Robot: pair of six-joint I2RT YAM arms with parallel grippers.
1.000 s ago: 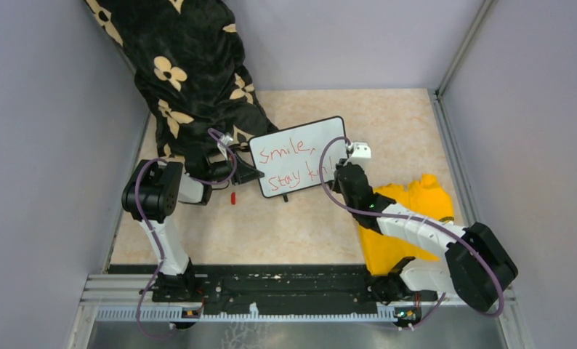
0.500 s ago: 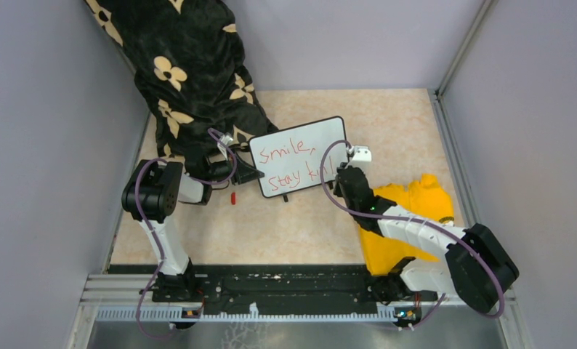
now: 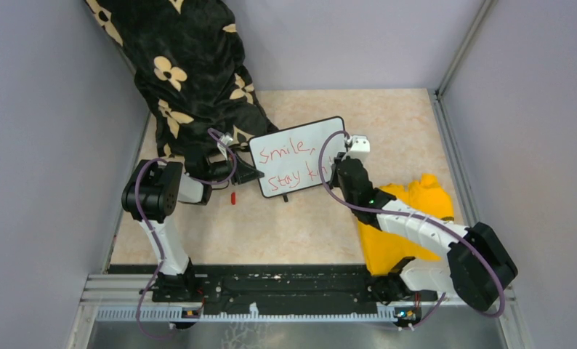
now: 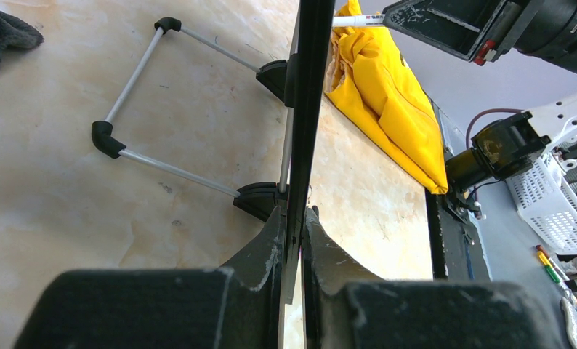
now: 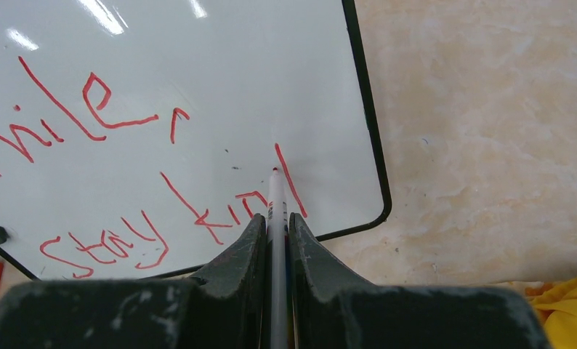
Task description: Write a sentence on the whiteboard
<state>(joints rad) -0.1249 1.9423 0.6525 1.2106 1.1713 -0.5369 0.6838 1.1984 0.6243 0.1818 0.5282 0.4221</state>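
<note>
Two grippers engaged: my left gripper clamps the edge of the small black-framed glossy whiteboard standing on the mottled beige table, and my right gripper pinches the slim white marker, which I should press lightly and steadily to finish the last letter of the red handwritten sentence.

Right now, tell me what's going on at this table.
The left pincer is clamped on the side edge of the whiteboard, holding it propped up. The right pincer grips a marker whose red tip is at the board's surface. The sentence reads "Smile, Stay kin" so far, and the last letter is only partly drawn.
</note>
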